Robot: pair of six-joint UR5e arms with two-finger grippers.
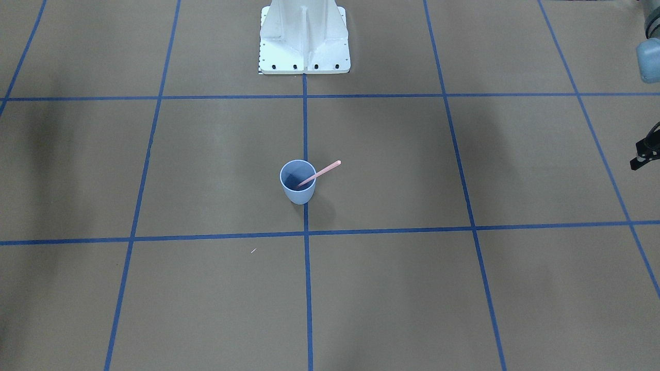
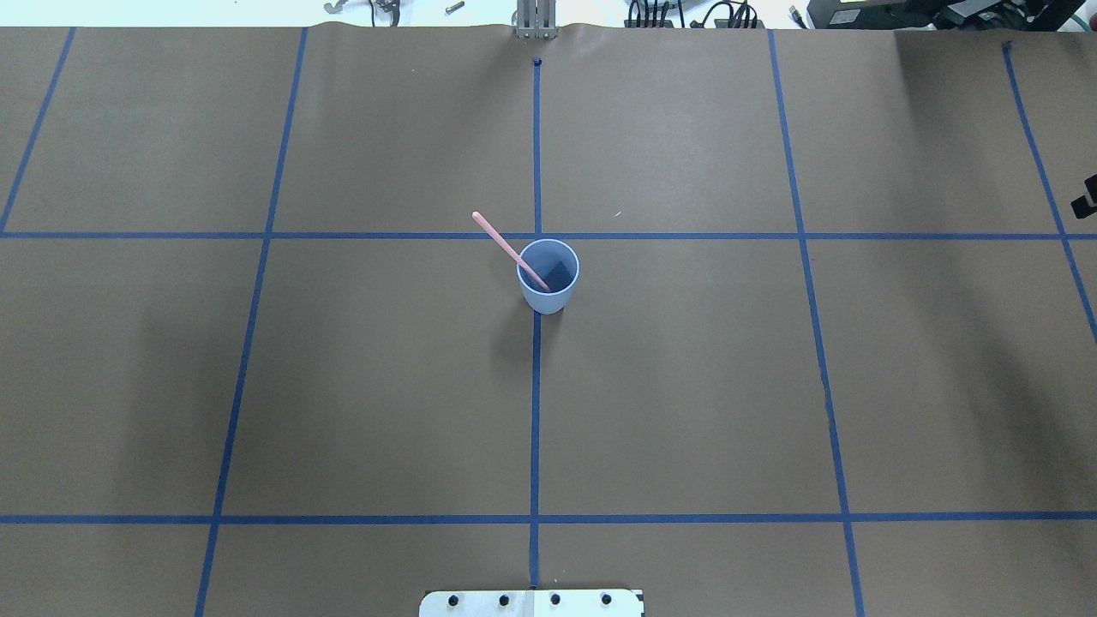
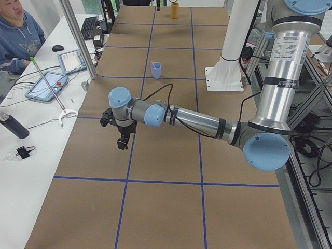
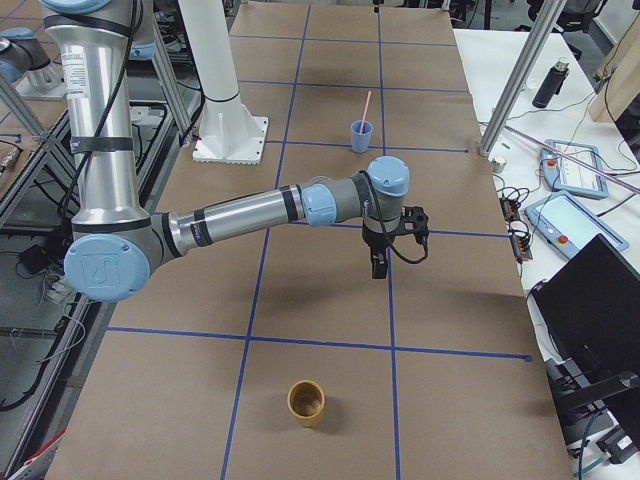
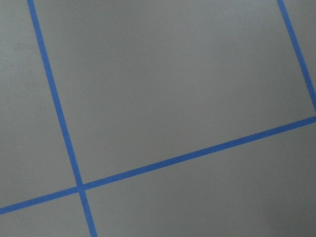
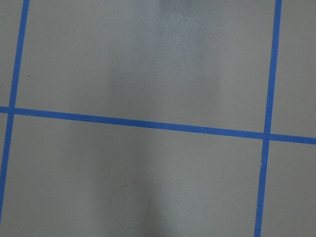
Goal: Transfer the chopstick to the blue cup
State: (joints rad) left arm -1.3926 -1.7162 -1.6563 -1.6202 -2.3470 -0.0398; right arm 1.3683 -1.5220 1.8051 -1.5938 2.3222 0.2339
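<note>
The blue cup [image 1: 298, 185] stands upright at the middle of the table, on a blue tape line. One pale pink chopstick [image 1: 322, 170] stands in it, leaning on the rim with its upper half sticking out. Both also show in the overhead view: cup [image 2: 548, 283], chopstick [image 2: 500, 240]. My left gripper [image 3: 122, 143] hangs over the table far out on my left, away from the cup; only a sliver shows at the front view's edge [image 1: 644, 154]. My right gripper [image 4: 378, 267] hangs far out on my right. Neither holds anything I can see; I cannot tell whether their jaws are open or shut.
A yellow-brown cup [image 4: 306, 402] stands at the table's end on my right. The white robot base [image 1: 304, 46] sits behind the blue cup. An operator [image 3: 15, 31], tablets and a black bottle [image 3: 13, 126] are at a side table, by a metal post [image 3: 78, 36].
</note>
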